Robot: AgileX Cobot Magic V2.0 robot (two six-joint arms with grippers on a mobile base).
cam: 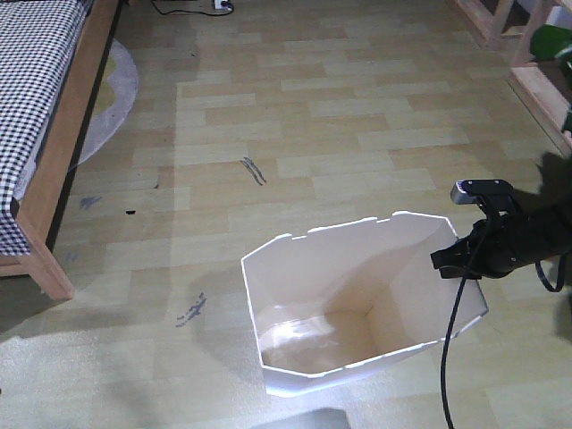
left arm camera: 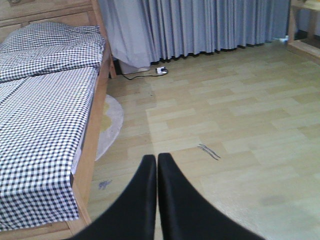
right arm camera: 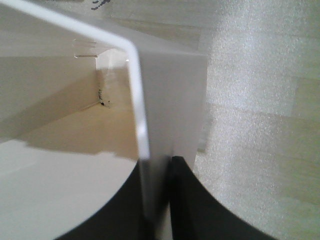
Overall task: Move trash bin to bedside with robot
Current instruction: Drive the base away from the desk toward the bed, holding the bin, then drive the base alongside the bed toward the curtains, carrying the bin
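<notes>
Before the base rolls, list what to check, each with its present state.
1. Right fingers straddle the bin wall, one inside, one outside: ok.
2. Left fingers shut and empty: ok.
3. Bed in view, left of the bin: ok.
4. Floor between bin and bed shows only scuff marks, no obstacle: ok.
5. Bin bottom lifted off the floor: cannot tell.
6. Black cable hangs beside the bin's rim, free of snags: cannot tell.
</notes>
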